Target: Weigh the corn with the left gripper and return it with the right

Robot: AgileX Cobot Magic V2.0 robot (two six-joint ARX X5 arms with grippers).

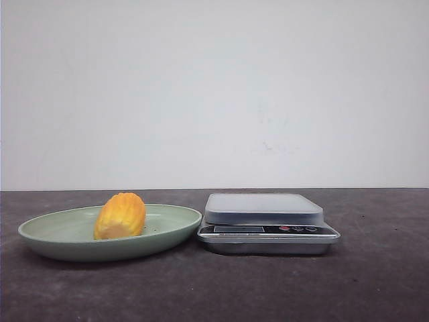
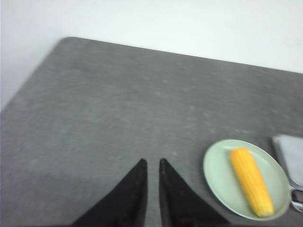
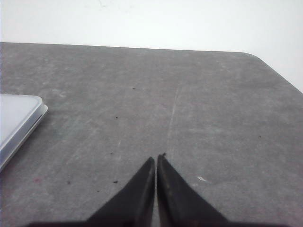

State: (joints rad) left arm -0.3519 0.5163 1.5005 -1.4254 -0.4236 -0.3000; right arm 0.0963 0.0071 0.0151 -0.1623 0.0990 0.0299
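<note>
Nearest you, both arms hang over bare bench (image 3: 213, 109): the left end effector (image 2: 152, 163) has its fingers almost together with only a slit between, holding nothing, and the right end effector (image 3: 155, 160) is pressed closed and empty. Farther out, the corn (image 1: 120, 215) lies on the green plate (image 1: 53, 231), just beside the scale (image 1: 268, 223), whose platform carries nothing. You appear to be finished: the corn has been weighed and returned to the plate, and all that is left is to stay clear.

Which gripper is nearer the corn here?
Left. The left gripper hovers over bare table beside the plate holding the corn; the right gripper sees only the scale's edge.
</note>
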